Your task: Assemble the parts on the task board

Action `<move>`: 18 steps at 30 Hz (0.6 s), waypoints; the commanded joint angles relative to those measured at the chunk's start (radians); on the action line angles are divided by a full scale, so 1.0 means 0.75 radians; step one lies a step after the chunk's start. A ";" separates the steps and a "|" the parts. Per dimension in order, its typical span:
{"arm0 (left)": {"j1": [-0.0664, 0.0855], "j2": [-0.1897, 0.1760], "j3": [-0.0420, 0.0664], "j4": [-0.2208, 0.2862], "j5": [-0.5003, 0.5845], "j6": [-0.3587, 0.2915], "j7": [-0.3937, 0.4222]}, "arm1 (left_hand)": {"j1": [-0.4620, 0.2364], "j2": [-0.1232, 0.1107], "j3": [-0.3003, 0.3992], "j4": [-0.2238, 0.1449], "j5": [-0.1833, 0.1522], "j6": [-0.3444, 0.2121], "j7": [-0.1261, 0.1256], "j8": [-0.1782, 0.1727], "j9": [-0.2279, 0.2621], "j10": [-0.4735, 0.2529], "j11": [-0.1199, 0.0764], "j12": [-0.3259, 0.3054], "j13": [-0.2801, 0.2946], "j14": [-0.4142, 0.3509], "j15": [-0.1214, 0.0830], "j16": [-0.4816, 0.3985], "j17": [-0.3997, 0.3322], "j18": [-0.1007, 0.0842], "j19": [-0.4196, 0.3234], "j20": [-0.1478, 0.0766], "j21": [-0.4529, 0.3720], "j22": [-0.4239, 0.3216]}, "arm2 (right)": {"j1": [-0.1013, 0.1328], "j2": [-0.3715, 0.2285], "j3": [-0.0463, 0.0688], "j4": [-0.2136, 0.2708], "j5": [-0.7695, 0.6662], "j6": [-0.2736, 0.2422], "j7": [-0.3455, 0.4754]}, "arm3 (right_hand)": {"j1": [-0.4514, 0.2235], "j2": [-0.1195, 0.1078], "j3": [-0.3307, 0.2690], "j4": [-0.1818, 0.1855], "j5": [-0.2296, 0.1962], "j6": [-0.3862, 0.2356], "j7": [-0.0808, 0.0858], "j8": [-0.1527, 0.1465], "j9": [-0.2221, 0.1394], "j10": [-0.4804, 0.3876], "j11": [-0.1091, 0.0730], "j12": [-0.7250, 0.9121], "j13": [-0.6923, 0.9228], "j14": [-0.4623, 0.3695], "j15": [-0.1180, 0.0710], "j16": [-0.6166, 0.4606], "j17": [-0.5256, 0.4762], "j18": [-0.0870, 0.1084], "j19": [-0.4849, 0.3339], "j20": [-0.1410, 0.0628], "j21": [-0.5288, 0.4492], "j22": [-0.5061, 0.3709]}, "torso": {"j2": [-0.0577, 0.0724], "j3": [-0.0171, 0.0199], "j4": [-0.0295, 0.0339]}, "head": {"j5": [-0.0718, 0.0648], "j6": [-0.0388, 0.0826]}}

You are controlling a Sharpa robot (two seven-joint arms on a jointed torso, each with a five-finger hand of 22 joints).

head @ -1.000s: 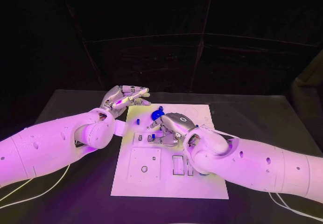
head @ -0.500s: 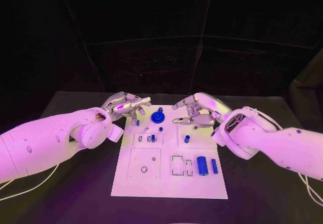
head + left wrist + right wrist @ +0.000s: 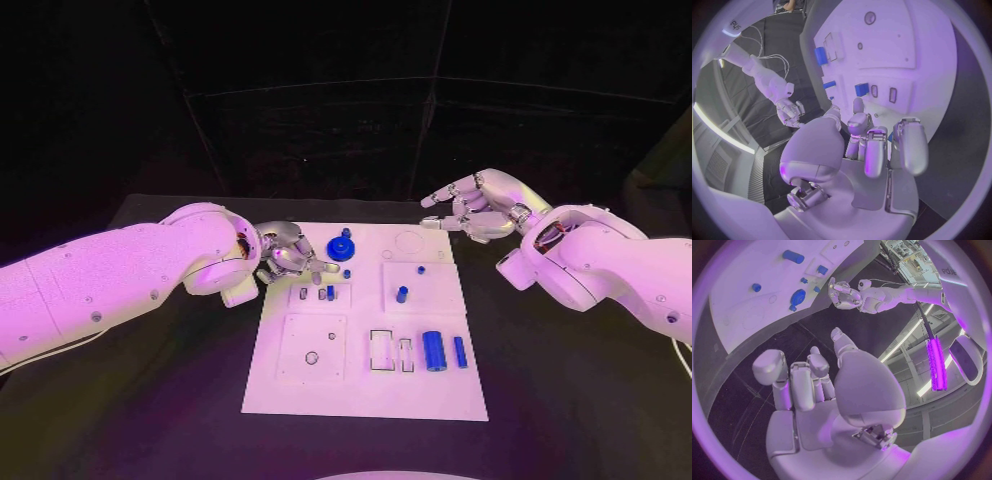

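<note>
The task board (image 3: 368,385) lies lengthwise on the black table (image 3: 144,400), its long axis running from the robot toward the far edge. Blue parts sit across it: a round blue disc-shaped part (image 3: 340,247) near the far left corner, a small upright peg (image 3: 329,293) in the left-hand block just below it, a short peg (image 3: 401,296) on the right-hand block, and a large cylinder (image 3: 433,351) with a slimmer bar (image 3: 459,351) lying side by side further toward the robot, both aligned with the board's long axis.

The left hand (image 3: 289,256) is at the board's left edge, at about nine o'clock from the disc and just beside it. Its fingers are curled in toward the palm; whether they pinch a small part cannot be told, as the left wrist view shows only a possible trace of blue behind one finger.

The right hand (image 3: 476,210) stands off the board's far right corner, at roughly two o'clock from the disc and well apart from every part, fingers loosely spread and holding nothing.

Judgement: the left hand is the nearer to the disc and the peg block; any coming move there falls to it.
</note>
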 commanded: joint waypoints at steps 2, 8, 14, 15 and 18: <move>0.023 0.046 -0.033 -0.016 -0.144 0.078 -0.241 | -0.015 0.014 -0.055 0.004 -0.002 -0.037 -0.005 0.069 0.078 -0.011 -0.004 0.016 0.013 0.138 -0.014 0.004 0.350 -0.008 0.021 -0.011 0.001 0.000 | 0.005 0.012 0.002 -0.026 0.055 0.043 -0.001 | -0.010 0.015 -0.030 0.008 0.023 0.002 -0.004 0.007 0.001 -0.004 -0.004 -0.002 -0.007 0.048 0.002 -0.013 -0.006 0.020 -0.002 -0.006 -0.012 -0.009 | -0.002 0.0013 -0.0014 | 0.000 -0.003; 0.044 0.095 -0.061 -0.028 -0.150 0.052 -0.280 | -0.022 0.021 -0.103 0.005 -0.001 -0.067 -0.012 0.129 0.150 -0.003 -0.009 0.038 0.035 0.138 -0.020 0.004 0.350 -0.012 0.027 -0.015 0.014 0.024 | 0.006 0.024 0.002 -0.045 0.036 0.054 -0.015 | -0.015 0.015 -0.042 0.012 0.031 0.002 -0.005 0.009 0.001 -0.003 -0.005 -0.002 -0.008 0.048 0.002 -0.015 -0.007 0.021 -0.001 -0.006 -0.014 -0.011 | 0.000 0.0003 -0.0025 | 0.003 -0.007; 0.052 0.133 -0.072 -0.045 -0.151 0.049 -0.294 | -0.022 0.029 -0.129 0.004 -0.001 -0.084 -0.015 0.158 0.189 0.005 -0.013 0.054 0.050 0.138 -0.022 0.004 0.350 -0.015 0.032 -0.018 0.025 0.044 | 0.006 0.040 0.002 -0.062 0.020 0.061 -0.023 | -0.016 0.015 -0.046 0.014 0.033 0.003 -0.005 0.010 0.001 -0.003 -0.005 -0.001 -0.008 0.048 0.002 -0.016 -0.009 0.021 -0.001 -0.006 -0.015 -0.012 | 0.000 0.0010 -0.0007 | 0.006 -0.012; 0.053 0.138 -0.075 -0.047 -0.152 0.049 -0.295 | -0.022 0.029 -0.129 0.004 -0.001 -0.084 -0.015 0.158 0.189 0.005 -0.013 0.054 0.050 0.138 -0.022 0.004 0.350 -0.015 0.032 -0.018 0.025 0.044 | 0.006 0.043 0.002 -0.065 0.017 0.062 -0.024 | -0.016 0.015 -0.046 0.014 0.033 0.003 -0.005 0.010 0.001 -0.003 -0.005 -0.001 -0.008 0.048 0.002 -0.016 -0.009 0.021 -0.001 -0.006 -0.015 -0.012 | 0.000 0.0010 -0.0007 | 0.007 -0.012; 0.057 0.150 -0.080 -0.052 -0.152 0.048 -0.296 | -0.022 0.031 -0.135 0.004 -0.001 -0.088 -0.015 0.164 0.198 0.006 -0.013 0.057 0.053 0.138 -0.022 0.004 0.350 -0.016 0.033 -0.018 0.029 0.050 | 0.006 0.051 0.002 -0.074 0.011 0.064 -0.027 | -0.017 0.016 -0.049 0.015 0.036 0.004 -0.005 0.010 0.001 -0.003 -0.005 -0.001 -0.009 0.048 0.002 -0.018 -0.011 0.021 -0.002 -0.006 -0.016 -0.014 | 0.001 0.0006 -0.0005 | 0.008 -0.017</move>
